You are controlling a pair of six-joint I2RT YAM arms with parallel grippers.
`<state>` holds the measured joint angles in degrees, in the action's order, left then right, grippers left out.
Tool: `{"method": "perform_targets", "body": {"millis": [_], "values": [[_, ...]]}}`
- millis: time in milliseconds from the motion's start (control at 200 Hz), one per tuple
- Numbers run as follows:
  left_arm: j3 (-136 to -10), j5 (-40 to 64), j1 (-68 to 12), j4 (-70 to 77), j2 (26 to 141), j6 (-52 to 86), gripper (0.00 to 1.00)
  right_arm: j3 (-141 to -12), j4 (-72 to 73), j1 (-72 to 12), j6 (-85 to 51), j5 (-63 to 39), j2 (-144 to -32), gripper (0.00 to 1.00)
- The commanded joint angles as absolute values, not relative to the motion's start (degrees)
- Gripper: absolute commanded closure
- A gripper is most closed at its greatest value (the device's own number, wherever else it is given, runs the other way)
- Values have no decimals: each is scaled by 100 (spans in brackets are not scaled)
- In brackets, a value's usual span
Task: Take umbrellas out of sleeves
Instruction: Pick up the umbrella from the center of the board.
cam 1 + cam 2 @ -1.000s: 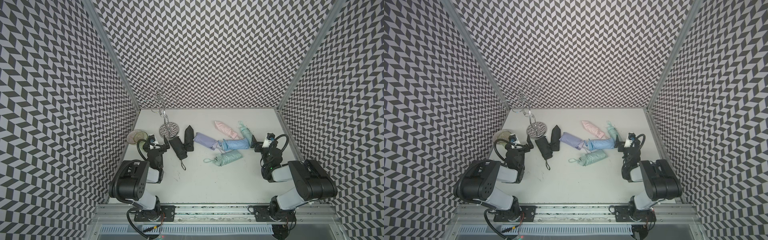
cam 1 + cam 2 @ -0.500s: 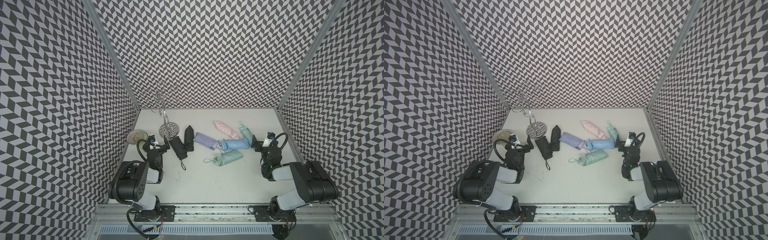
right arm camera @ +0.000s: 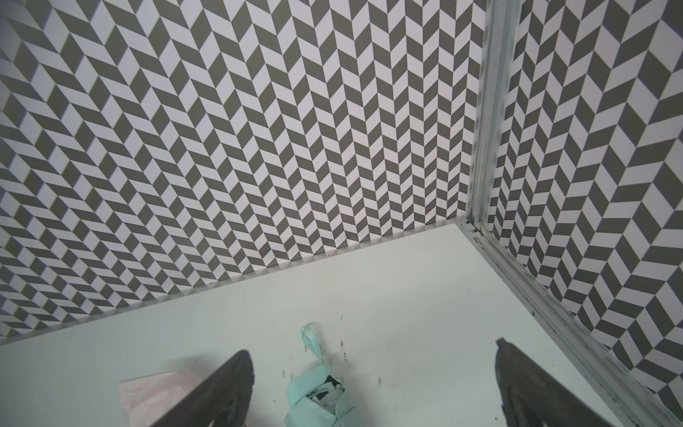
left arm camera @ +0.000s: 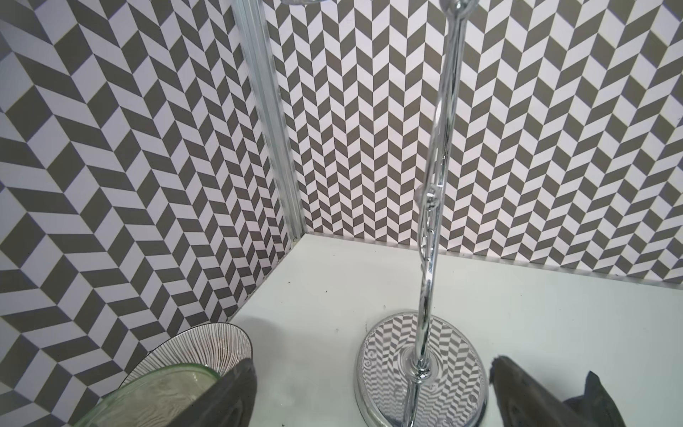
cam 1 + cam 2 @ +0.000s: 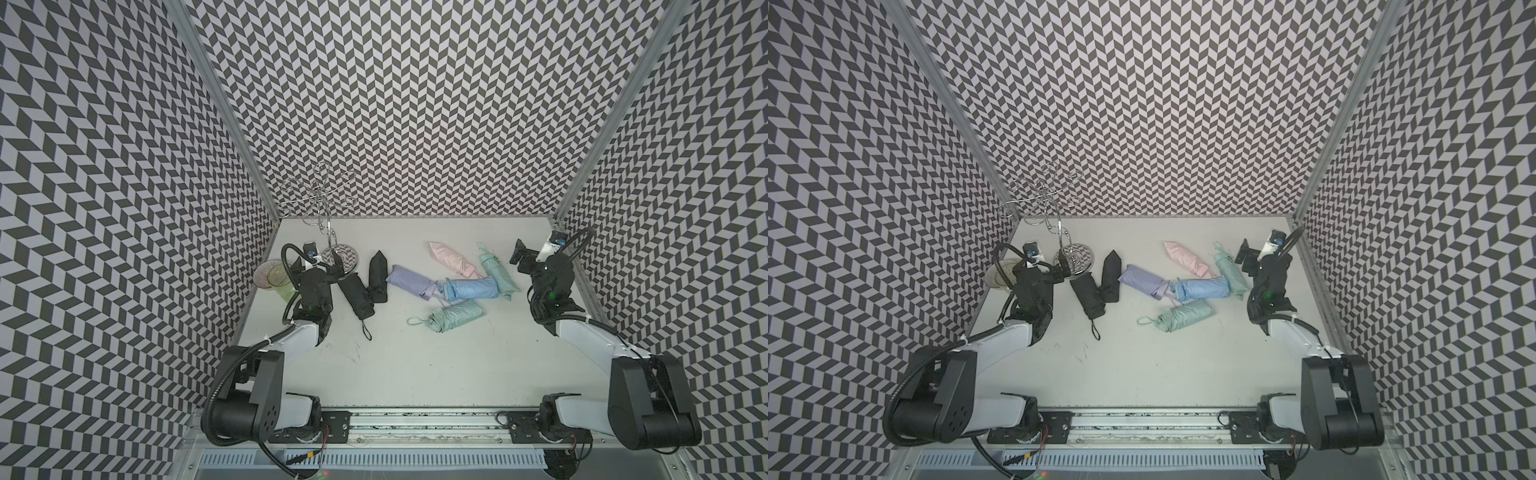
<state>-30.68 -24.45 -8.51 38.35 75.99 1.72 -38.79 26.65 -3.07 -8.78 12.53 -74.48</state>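
I judge the unsheathing is barely starting, if at all: both grippers are empty. The left gripper (image 4: 369, 366) is hanging spread near the table's (image 5: 415, 374) back-left corner. The umbrellas are lying flat toward the back edge:

- The black umbrella (image 5: 355, 291) is slanting, with its loop pointing frontward.
- The black pointed piece (image 5: 379, 272) is aiming its tip backward. I cannot tell whether it is a sleeve or an umbrella.
- The lilac umbrella (image 5: 411, 281) is slanting.
- The pink umbrella (image 5: 451, 259) is pointing its tip backward.
- The light blue umbrella (image 5: 473, 289) is running left to right.
- The mint umbrella (image 5: 457, 316) is trailing its loop leftward.

The right gripper (image 3: 371, 349) is gaping near the back-right corner.
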Motion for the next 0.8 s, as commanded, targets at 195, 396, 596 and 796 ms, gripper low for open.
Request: {"method": "perform_targets", "body": {"millis": [195, 396, 596, 796], "values": [[-3156, -2764, -1196, 1892, 6628, 728, 1, -4522, 772, -294, -1392, 325, -6920, 0], [-3288, -2574, -1810, 1019, 5900, 1008, 0, -4819, -51, -405, -1621, -103, -6797, 0], [-3951, -2415, -2493, -73, 5523, 970, 0, -5461, -1083, -814, -1399, -534, -7101, 0], [-4719, -1670, -2952, -1114, 5528, 1116, 0, -6291, -2232, -1371, -1314, -831, -7619, 0]]}}
